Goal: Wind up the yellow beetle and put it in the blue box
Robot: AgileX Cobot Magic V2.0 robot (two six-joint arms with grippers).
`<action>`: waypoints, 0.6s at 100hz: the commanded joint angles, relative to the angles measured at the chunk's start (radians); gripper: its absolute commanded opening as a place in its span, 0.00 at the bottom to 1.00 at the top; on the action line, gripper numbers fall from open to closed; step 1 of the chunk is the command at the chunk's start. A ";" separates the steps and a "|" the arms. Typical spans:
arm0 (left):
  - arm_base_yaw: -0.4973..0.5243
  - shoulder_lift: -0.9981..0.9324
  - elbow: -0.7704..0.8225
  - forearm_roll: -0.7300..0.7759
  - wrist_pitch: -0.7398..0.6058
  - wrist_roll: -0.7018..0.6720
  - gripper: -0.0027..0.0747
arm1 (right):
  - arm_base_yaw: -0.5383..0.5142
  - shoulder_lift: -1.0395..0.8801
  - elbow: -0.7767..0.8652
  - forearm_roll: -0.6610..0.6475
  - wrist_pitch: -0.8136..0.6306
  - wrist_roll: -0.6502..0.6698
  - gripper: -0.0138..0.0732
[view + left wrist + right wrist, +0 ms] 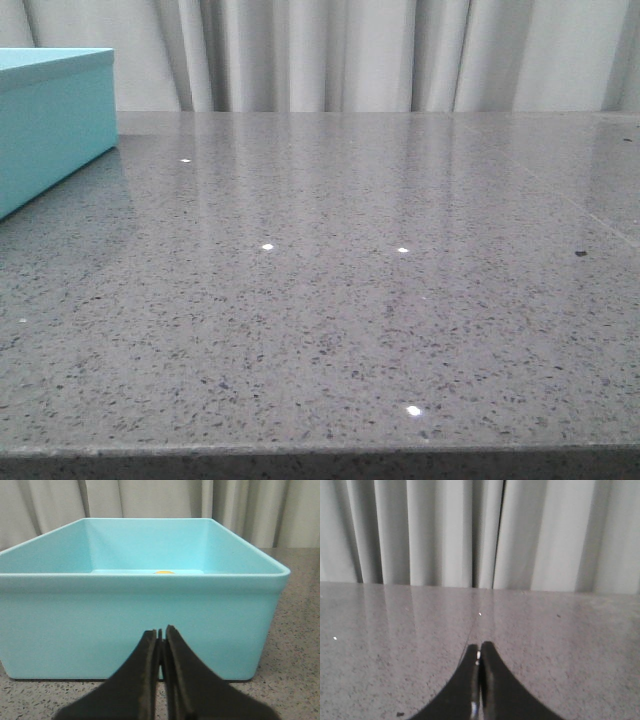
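**Beetle in box; both pincers empty and closed**

Nearest in the left wrist view, the left black pincer (pixel 161 636) has its fingers pressed together with nothing between them, low over the grey speckled stone tabletop (pixel 300 645), just short of the near wall of the large light turquoise rectangular open-topped box (pixel 140 625). Over that wall's rim, on the pale box floor towards the far wall, a small sliver of bright yellow (pixel 164 572) shows. Judged to be the roof of the yellow beetle toy car; too little is visible to confirm its pose.

The right black pincer (pixel 479 655) is likewise closed on nothing, over bare tabletop with pale pleated curtains (pixel 470 530) beyond.

The front view shows only a corner of the box at the left edge; neither arm appears there.

Judgement: storage appears done. Whether the car was wound cannot be told. Good practice for the step in hand is to back the left arm straight away from the box wall without nudging it, fingers kept together, and leave the right arm off the tabletop.
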 commanded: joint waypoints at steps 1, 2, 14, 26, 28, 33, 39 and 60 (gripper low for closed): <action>-0.001 -0.032 0.022 0.000 -0.080 -0.008 0.01 | -0.026 -0.020 -0.005 0.008 -0.025 -0.012 0.09; -0.001 -0.032 0.022 0.000 -0.080 -0.008 0.01 | -0.030 -0.025 -0.004 0.008 -0.022 -0.012 0.09; -0.001 -0.032 0.022 0.000 -0.080 -0.008 0.01 | -0.056 -0.058 0.023 0.008 0.000 -0.012 0.09; -0.001 -0.032 0.022 0.000 -0.080 -0.008 0.01 | -0.061 -0.107 0.023 0.008 0.070 -0.012 0.09; -0.001 -0.032 0.022 0.000 -0.080 -0.008 0.01 | -0.061 -0.120 0.023 0.008 0.083 -0.012 0.09; -0.001 -0.032 0.022 0.000 -0.080 -0.008 0.01 | -0.061 -0.138 0.023 0.009 0.115 -0.012 0.09; -0.001 -0.032 0.022 0.000 -0.080 -0.008 0.01 | -0.061 -0.134 0.023 0.018 0.135 -0.012 0.09; -0.001 -0.032 0.022 0.000 -0.080 -0.008 0.01 | -0.061 -0.135 0.023 0.021 0.156 -0.012 0.09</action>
